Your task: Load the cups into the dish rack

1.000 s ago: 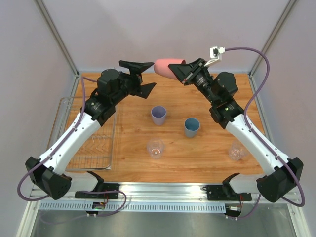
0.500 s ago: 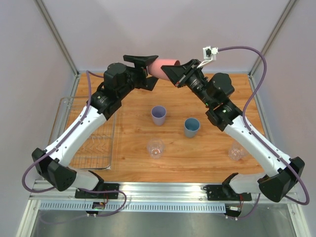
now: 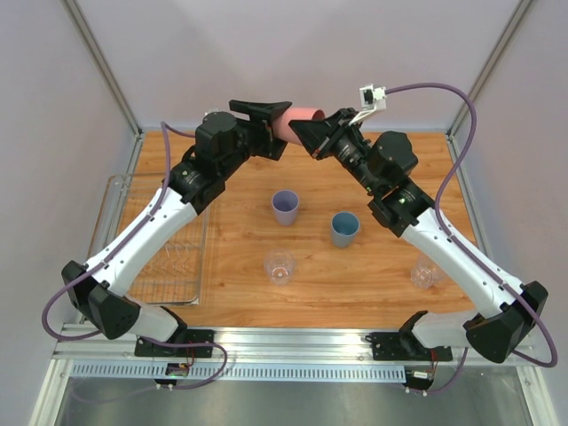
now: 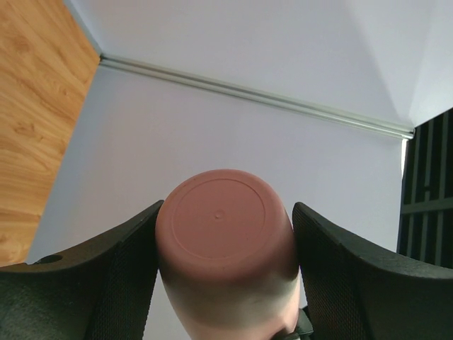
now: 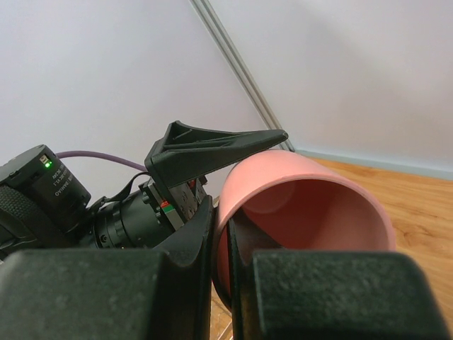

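The pink cup (image 3: 300,120) lies on its side in the air above the table's far edge. My right gripper (image 3: 307,135) is shut on its rim, one finger inside and one outside, as the right wrist view (image 5: 225,212) shows on the cup (image 5: 304,205). My left gripper (image 3: 277,129) is open, its fingers flanking the cup's base (image 4: 226,248), close to both sides. The lavender cup (image 3: 285,207), the blue cup (image 3: 344,228) and two clear cups (image 3: 280,266) (image 3: 426,272) stand on the table. The wire dish rack (image 3: 177,266) sits at the left.
The wooden table (image 3: 231,266) is closed in by pale walls with metal corner posts (image 3: 106,75). A purple cable (image 3: 461,115) loops above my right arm. A metal rail (image 3: 293,342) runs along the near edge.
My left gripper has moved right and up until its open fingers straddle the pink cup's base. My right gripper has carried the cup slightly left toward it.
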Tool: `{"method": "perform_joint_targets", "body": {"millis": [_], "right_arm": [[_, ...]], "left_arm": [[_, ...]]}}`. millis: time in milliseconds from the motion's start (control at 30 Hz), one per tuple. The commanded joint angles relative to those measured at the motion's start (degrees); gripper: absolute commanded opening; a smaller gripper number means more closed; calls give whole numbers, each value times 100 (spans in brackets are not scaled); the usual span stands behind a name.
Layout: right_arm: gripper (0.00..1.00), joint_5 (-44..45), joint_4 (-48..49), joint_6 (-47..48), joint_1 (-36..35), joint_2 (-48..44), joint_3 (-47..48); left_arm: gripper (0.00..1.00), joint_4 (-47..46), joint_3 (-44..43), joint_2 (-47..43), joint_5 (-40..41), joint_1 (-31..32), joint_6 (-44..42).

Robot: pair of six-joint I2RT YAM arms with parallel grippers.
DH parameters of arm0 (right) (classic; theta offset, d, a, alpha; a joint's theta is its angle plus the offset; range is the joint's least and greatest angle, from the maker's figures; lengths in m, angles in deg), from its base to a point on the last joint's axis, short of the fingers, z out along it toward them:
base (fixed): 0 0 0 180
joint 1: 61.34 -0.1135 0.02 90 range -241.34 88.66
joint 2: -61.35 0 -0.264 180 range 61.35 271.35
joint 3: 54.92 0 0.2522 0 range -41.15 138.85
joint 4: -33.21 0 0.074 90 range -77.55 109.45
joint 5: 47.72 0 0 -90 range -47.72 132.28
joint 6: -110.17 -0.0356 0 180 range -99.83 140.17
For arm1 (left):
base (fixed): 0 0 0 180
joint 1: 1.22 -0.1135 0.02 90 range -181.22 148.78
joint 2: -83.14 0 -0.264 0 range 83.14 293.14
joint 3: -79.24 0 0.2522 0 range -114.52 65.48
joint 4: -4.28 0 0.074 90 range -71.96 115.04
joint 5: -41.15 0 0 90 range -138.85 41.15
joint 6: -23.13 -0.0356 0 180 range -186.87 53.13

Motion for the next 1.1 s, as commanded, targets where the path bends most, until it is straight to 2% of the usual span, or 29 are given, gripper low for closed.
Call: {"method": "perform_joint_targets", "body": {"millis": [0,100,233,300,400,433,500,533,600,667,733,767,900,1067], "right_arm": [[0,30,3,317,-46,17,216],[1,48,-23,458,-37,25,269],[1,13,-93,564,-46,104,322],[1,13,-163,520,-37,131,357],[1,22,-190,616,-46,122,339],[1,30,-190,634,-37,113,339],[1,57,-269,687,-37,113,374],[1,65,-304,722,-37,122,392],[10,48,-444,775,-46,122,436],[30,83,-620,897,-37,87,497],[42,214,-1040,1046,-20,-1,585],[53,250,-1417,1073,24,-123,629],[68,575,-2436,1003,305,-536,761],[91,1532,-3274,1275,455,-1475,647]], "left_arm": [[79,-218,-350,22,-28,108,-32],[78,-280,-473,127,-37,126,-84],[86,-253,-606,294,-248,126,-85],[86,-314,-519,304,-222,135,-6],[74,-429,-456,277,-108,135,-14],[59,-429,-448,268,-46,135,-14],[46,-473,-430,268,7,135,-6],[43,-499,-439,277,24,126,-14],[42,-517,-430,295,42,126,-5],[41,-561,-404,295,33,126,-32],[42,-631,-342,260,60,91,-93],[41,-658,-272,242,60,47,-180],[41,-615,-87,14,165,-138,-558],[41,-122,97,-215,709,-322,-1366]]}}
